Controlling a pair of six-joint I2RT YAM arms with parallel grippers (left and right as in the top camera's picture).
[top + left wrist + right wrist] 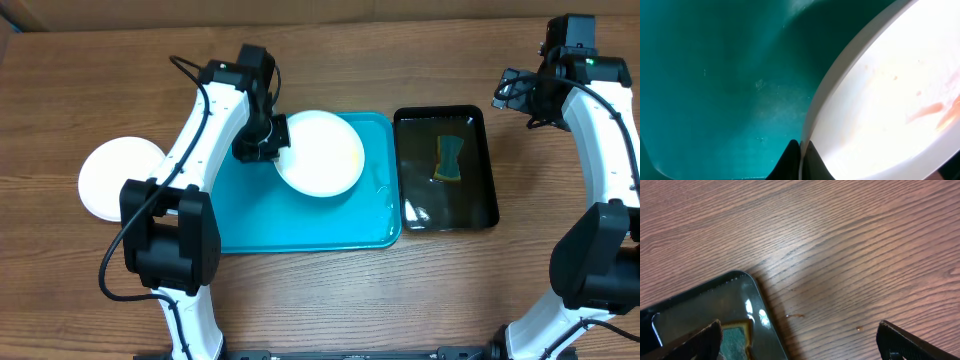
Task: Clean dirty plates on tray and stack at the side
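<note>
Teal tray [300,225] sits mid-worktop [60,290].

Overhead view:
- One white plate [322,152] is held above the tray's upper half, with the left pincer [262,140] at its left rim.
- Side plate [112,180] is on the worktop left of the tray, partly behind the arm. One or a stack, can't tell.
- Black basin [490,160] is just right of the tray and looks wet inside, with a sponge [450,158] in it.
- Right pincer [515,90] is up past the basin's far right corner.

Left wrist view:
- Pincer [801,150] is clamped tight on the plate [880,100] rim, the edge pinched between the fingertips, with the tray [715,75] floor behind.
- Orange smears [932,109] show on the plate face. Overhead washes these out.
- The plate is lifted off the tray.

Right wrist view:
- Pincer [800,345] jaws are spread wide and empty over bare worktop [840,240].
- Basin [700,305] corner and sponge [735,337] edge are in frame.
- This settles the open state, which overhead doesn't resolve.

Handling, my read: the plate is rigid, light and glossy, likely slick once wet, and could chip if dropped. The rim is the only spot a narrow pincer fits. A one-sided rim pinch lets it droop or swing, so keep moves slow and low.
</note>
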